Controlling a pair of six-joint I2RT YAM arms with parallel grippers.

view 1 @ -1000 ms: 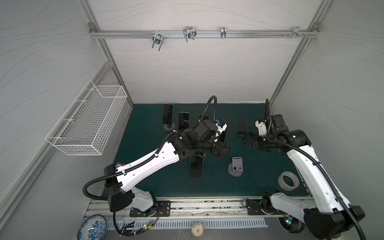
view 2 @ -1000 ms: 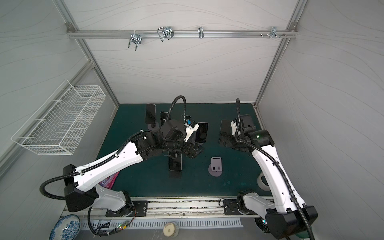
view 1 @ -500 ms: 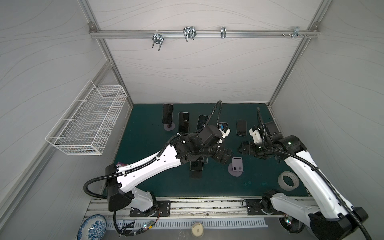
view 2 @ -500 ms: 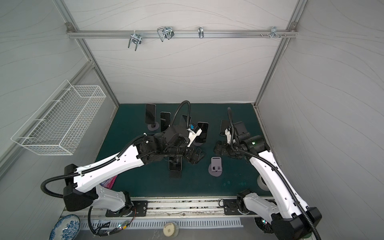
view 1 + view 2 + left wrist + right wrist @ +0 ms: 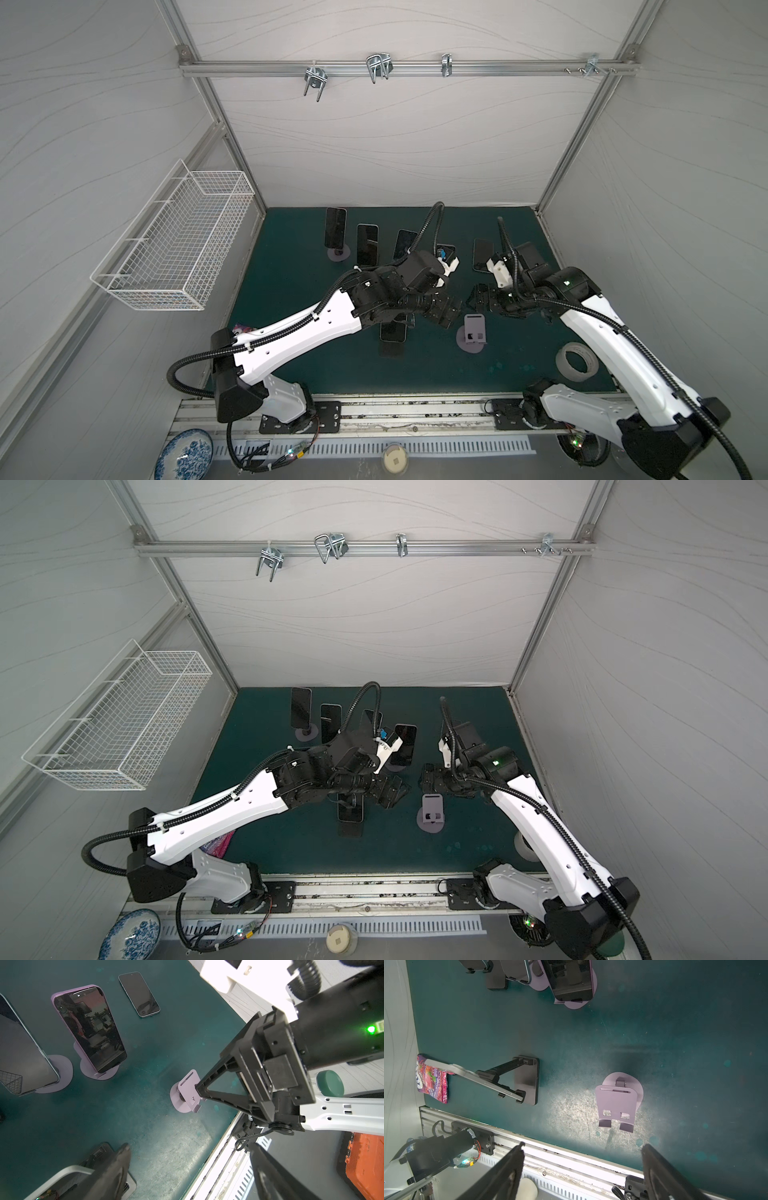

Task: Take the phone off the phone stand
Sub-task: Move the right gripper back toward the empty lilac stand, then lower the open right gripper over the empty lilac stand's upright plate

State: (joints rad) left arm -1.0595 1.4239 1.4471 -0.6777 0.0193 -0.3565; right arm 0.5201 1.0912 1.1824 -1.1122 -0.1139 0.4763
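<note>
Green mat: we see left gripper and right gripper with jaws wide, empty; lilac stand ahead of right jaws, phone beside left.

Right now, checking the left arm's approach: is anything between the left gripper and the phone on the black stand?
Nothing visible. The open left gripper is right beside the phone on its black stand.

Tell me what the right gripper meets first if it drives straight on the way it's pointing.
Probably the empty purple stand: in the right wrist view it lies ahead between the open fingers of the right gripper. Depth is unclear, so it might touch the green mat first.
</note>
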